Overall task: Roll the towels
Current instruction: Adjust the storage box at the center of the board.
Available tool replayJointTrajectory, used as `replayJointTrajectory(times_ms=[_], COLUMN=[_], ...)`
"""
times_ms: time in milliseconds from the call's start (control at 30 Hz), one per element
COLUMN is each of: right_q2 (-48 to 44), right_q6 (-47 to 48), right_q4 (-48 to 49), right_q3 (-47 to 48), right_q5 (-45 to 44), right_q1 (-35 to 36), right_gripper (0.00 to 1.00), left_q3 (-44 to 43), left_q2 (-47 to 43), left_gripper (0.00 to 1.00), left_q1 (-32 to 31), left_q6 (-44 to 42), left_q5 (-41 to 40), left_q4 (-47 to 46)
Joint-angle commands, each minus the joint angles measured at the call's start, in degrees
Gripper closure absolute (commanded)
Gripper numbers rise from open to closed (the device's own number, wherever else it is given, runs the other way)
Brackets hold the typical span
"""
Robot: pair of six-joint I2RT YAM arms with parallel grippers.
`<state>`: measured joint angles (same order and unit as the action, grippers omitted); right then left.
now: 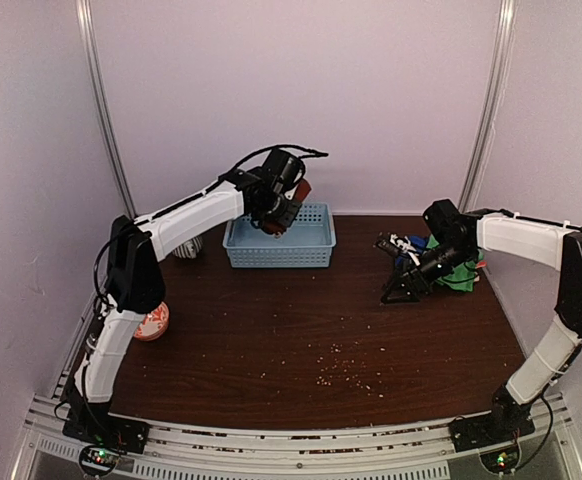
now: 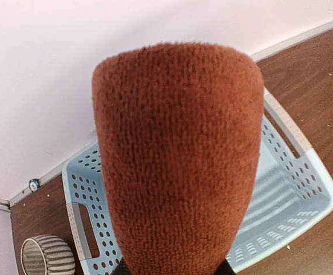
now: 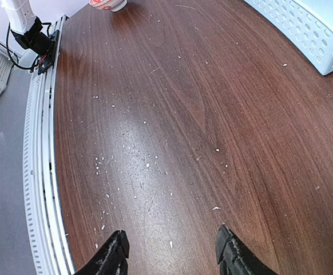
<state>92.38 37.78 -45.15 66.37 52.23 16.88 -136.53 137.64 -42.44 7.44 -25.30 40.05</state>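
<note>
Left wrist view is about a third filled by the rust-red towel (image 2: 178, 160). It is a thick, nubby roll, rounded at the far end and narrowing a little toward the near end. Its long axis runs from 6 o'clock up to 12 o'clock in that view, and the blunt end points at the back wall. It hangs in the air over the light blue basket (image 2: 286, 189). A striped cup (image 2: 46, 256) stands on the surface at 7 o'clock.

From above, the left arm rises from its base at 7 o'clock and stretches its white forearm toward 12 o'clock, with the wrist bent over the basket. The left claw (image 1: 279, 216) is pinching the near end of the roll.

The right arm is folded at the elbow and reaches in from 3 o'clock. It hangs low over the dark wooden surface (image 3: 212, 114). The right claw (image 3: 172, 255) is spread, with only bare wood between its fingers. A green towel (image 1: 461, 276) lies bunched at 3 o'clock, just behind that arm. An orange-and-white bowl (image 1: 152, 322) sits at 9 o'clock.
</note>
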Motion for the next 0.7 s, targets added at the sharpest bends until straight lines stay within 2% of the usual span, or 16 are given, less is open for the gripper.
replayJointTrajectory(times_ms=[0,200,367,533,667], right_q2=[0.2,0.1,-0.4,9.7,20.5], right_q6=[0.7,-0.5,-18.2,-27.7,-32.9], right_q4=[0.1,1.0,17.2,22.7,23.5], right_q3=[-0.5,-0.7,-0.9,10.4,21.3], right_q5=[-0.6,-1.2,-12.7,-23.6,-26.9], right_q1=[-0.4,-0.4,-0.4,-0.3,0.0], right_gripper=[0.47,0.47,0.50,0.52,0.54], left_q3=[-2.3,-4.2,-4.9,-3.2,-1.8], left_q2=[2.7,5.9,7.5,7.6,6.8], left_gripper=[1.00,1.00,1.00,1.00,1.00], left_q1=[2.9,4.8,5.5,5.6,5.6], left_q6=[3.9,5.1,5.5,5.7,5.9], left_q5=[0.7,4.0,5.7,6.6,6.9], left_q4=[-5.7,-9.5,-9.6,-9.2,-9.0])
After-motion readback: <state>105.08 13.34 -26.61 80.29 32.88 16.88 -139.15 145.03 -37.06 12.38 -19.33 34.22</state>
